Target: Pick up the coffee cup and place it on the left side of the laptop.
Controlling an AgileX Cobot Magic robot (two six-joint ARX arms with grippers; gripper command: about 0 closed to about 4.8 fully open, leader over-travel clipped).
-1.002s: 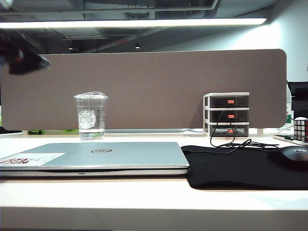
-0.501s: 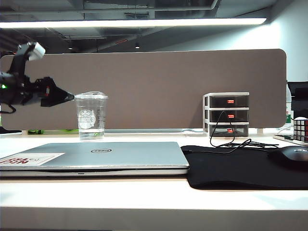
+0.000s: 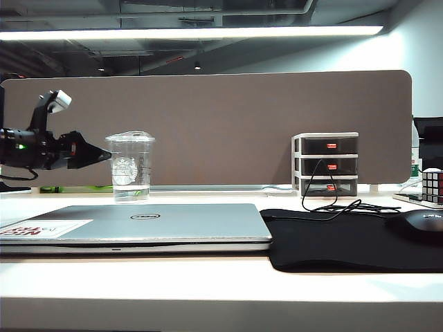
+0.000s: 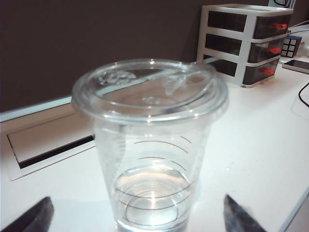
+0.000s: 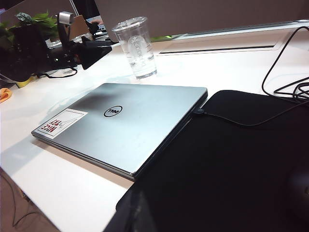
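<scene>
The coffee cup (image 3: 131, 166), clear with a domed lid and a little clear liquid, stands upright on the white desk behind the laptop (image 3: 173, 221). The silver laptop lies shut, with its round logo and a red-lettered sticker on the lid (image 5: 125, 121). My left gripper (image 3: 105, 156) points level at the cup from the left, its tip just short of the cup's wall. In the left wrist view the cup (image 4: 152, 145) fills the middle, and the left gripper (image 4: 137, 218) is open, with one dark fingertip (image 4: 36, 218) on each side of the base. The right gripper shows only as a dark blur over the mouse pad.
A black mouse pad (image 3: 346, 242) lies right of the laptop, with a black mouse (image 3: 423, 223) and a cable on it. A small drawer unit (image 3: 326, 164) and a puzzle cube (image 3: 432, 185) stand at the back right. A brown partition (image 3: 242, 117) closes off the desk's far edge.
My left arm has come down from the upper left and reached right toward the cup, its jaws staying open. The cup and laptop have not moved.
</scene>
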